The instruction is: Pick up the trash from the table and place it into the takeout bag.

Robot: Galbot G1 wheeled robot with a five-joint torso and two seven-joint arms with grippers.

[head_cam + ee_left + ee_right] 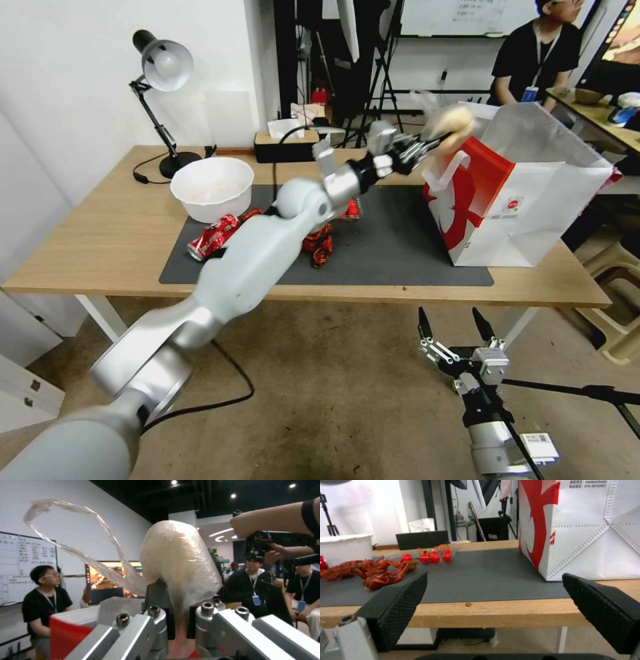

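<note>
My left gripper (428, 142) reaches across the table (100, 247) and is shut on a clear bag with a beige lump (453, 120). It holds the bag just left of the open top of the red-and-white takeout bag (520, 200). In the left wrist view the lump (176, 562) bulges above the closed fingers (156, 597), with the takeout bag's red rim (66, 632) below. A crushed red soda can (212, 237) lies on the dark mat (393, 247). A clear plastic container (431, 555) holds red pieces. My right gripper (455, 330) hangs open in front of the table.
A white bowl (213, 187) stands at the mat's back left. Red crayfish shells (320, 245) lie mid-mat, partly behind my left arm. A desk lamp (163, 67) and a black tissue box (287, 145) sit along the back edge.
</note>
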